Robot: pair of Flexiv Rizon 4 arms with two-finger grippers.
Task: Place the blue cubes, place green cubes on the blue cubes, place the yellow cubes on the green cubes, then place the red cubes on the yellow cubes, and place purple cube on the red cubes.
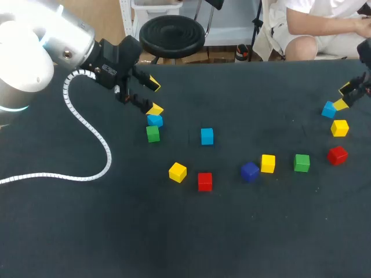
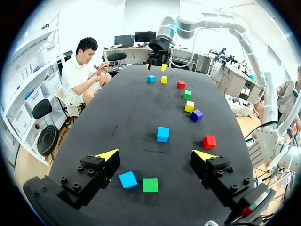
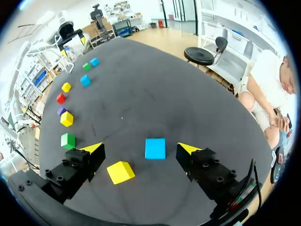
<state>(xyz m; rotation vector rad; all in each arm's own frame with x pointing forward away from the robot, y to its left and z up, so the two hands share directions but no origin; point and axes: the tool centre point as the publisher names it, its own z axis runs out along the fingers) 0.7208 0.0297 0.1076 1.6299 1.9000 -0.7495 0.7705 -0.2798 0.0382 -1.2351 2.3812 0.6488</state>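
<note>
your arms angled down, pincers empty
left gripper (image 1: 153,95) gapes over a blue cube (image 1: 155,120); right gripper (image 1: 343,96) gapes over a second blue cube (image 1: 329,109).

The left arm (image 1: 26,55) is a thick, rounded housing of silver-white metal, with a glowing light-blue ring (image 1: 14,108) around it. A white coiled cable (image 1: 87,139) runs out from its black wrist block (image 1: 113,58). The left gripper (image 1: 153,95) is black, and its two angular fingers end in bright yellow wedge tips (image 2: 108,154). Behind those tips each finger block carries round socket screws (image 2: 80,168), and one block has a small red-and-green mark (image 2: 249,207). The right gripper (image 3: 140,148) is built alike, with black blocks, screws and yellow wedges, and a thin black cable (image 3: 251,172) behind its tips. The right arm (image 2: 211,21) is silver-white tubing with a blue band (image 2: 182,29).
</note>
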